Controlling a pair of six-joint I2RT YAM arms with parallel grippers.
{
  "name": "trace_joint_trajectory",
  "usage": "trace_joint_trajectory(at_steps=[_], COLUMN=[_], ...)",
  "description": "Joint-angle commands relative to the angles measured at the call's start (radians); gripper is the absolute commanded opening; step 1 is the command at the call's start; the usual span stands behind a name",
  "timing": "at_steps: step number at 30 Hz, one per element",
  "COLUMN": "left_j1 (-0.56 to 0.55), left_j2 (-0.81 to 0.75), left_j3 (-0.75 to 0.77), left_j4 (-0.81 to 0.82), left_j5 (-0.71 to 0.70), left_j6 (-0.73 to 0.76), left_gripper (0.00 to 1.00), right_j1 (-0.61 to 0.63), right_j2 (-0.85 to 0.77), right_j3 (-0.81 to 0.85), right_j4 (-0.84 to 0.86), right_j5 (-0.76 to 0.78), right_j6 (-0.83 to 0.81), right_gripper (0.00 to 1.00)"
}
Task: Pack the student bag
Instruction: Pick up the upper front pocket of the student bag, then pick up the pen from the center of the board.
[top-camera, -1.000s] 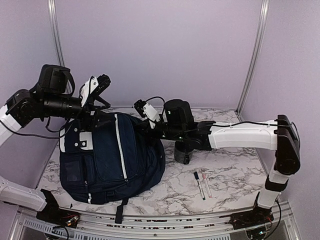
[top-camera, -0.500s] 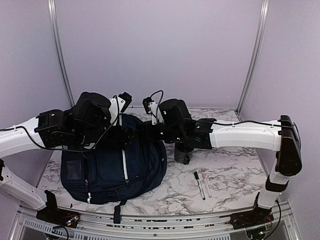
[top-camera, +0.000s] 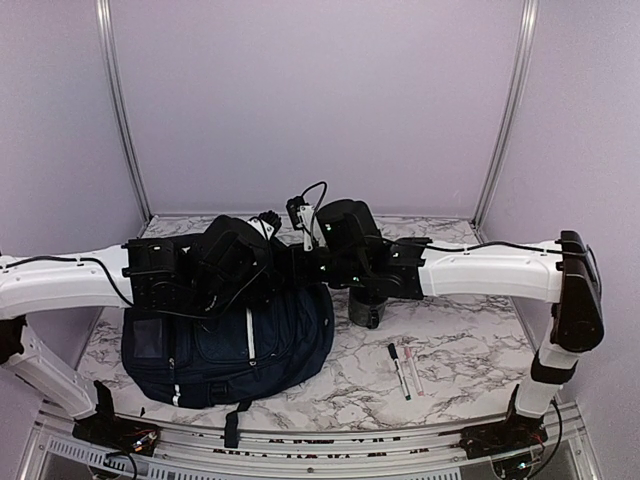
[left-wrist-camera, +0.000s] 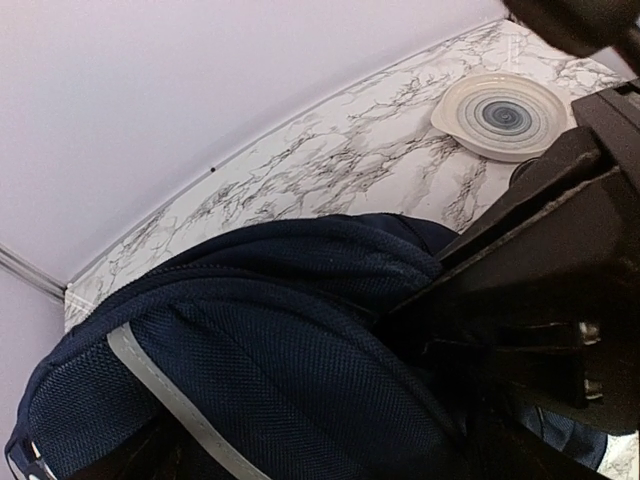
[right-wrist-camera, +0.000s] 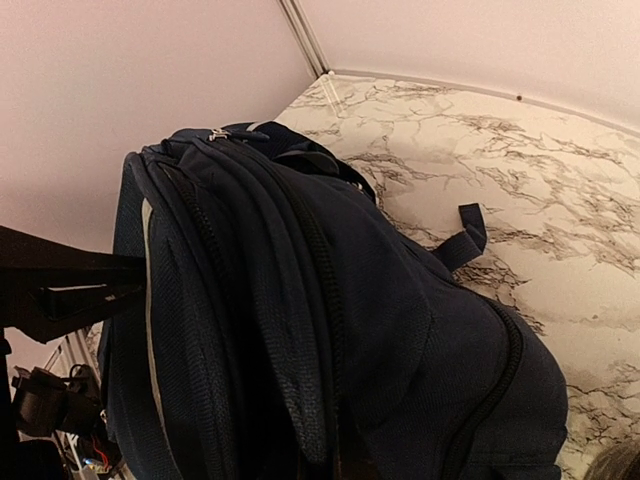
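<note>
The student bag is a navy backpack with a white stripe, lying at the table's left. Its mesh fabric and grey stripe fill the left wrist view, and its zippers and folds fill the right wrist view. My left gripper reaches across the bag's top from the left. My right gripper meets it there from the right. Both sets of fingertips are hidden against the dark fabric, so I cannot see how either pair of jaws stands. The black shape at the right of the left wrist view is the other arm.
A dark cylindrical cup stands right of the bag under the right arm. Two markers lie on the marble table in front of it. A white bowl with a blue spiral sits behind the bag near the back wall.
My left arm swung from high at the upper left down and right across the bag's top, ending beside the right gripper. The right gripper stayed at the bag's top.
</note>
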Motion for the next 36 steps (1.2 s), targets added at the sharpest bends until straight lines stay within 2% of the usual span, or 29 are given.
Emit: trace_joint_trajectory(at_steps=[1, 3, 8, 12, 15, 16, 19, 21, 23, 29, 32, 36], left_j1=[0.009, 0.018, 0.075, 0.087, 0.102, 0.111, 0.144, 0.173, 0.201, 0.238, 0.249, 0.258], left_j2=[-0.044, -0.078, -0.154, -0.233, -0.311, -0.336, -0.392, -0.417, -0.429, -0.393, -0.394, -0.398], left_j3=[-0.061, -0.091, -0.139, -0.142, -0.140, -0.139, -0.128, -0.125, -0.119, -0.103, -0.101, -0.091], left_j4=[-0.042, -0.043, -0.056, -0.060, -0.060, -0.060, -0.056, -0.046, -0.031, -0.004, -0.001, 0.006], left_j5=[-0.096, -0.087, 0.009, 0.038, 0.042, 0.056, 0.127, 0.183, 0.234, 0.316, 0.343, 0.391], left_j6=[0.015, 0.018, -0.008, 0.006, 0.033, 0.041, 0.059, 0.067, 0.079, 0.095, 0.102, 0.120], left_gripper=[0.84, 0.64, 0.00, 0.00, 0.00, 0.00, 0.00, 0.00, 0.00, 0.00, 0.00, 0.00], right_j1=[0.023, 0.021, 0.014, -0.016, -0.058, -0.076, -0.126, -0.144, -0.165, -0.311, -0.333, -0.355], right_j2=[-0.082, -0.088, -0.096, -0.106, -0.105, -0.100, -0.101, -0.152, -0.220, -0.380, -0.412, -0.378], right_j3=[0.063, 0.058, 0.057, 0.041, 0.050, 0.068, 0.120, 0.119, 0.100, -0.058, -0.197, -0.336], right_j4=[0.201, 0.195, 0.168, 0.137, 0.079, 0.035, -0.151, -0.273, -0.365, -0.697, -0.785, -0.841], right_j5=[0.032, 0.038, 0.030, 0.002, -0.101, -0.155, -0.265, -0.249, -0.175, 0.036, 0.038, 0.005], right_j6=[-0.006, -0.011, -0.018, -0.013, -0.025, -0.031, -0.069, -0.117, -0.150, -0.017, 0.049, 0.093], right_gripper=[0.00, 0.00, 0.00, 0.00, 0.00, 0.04, 0.31, 0.41, 0.45, 0.44, 0.44, 0.45])
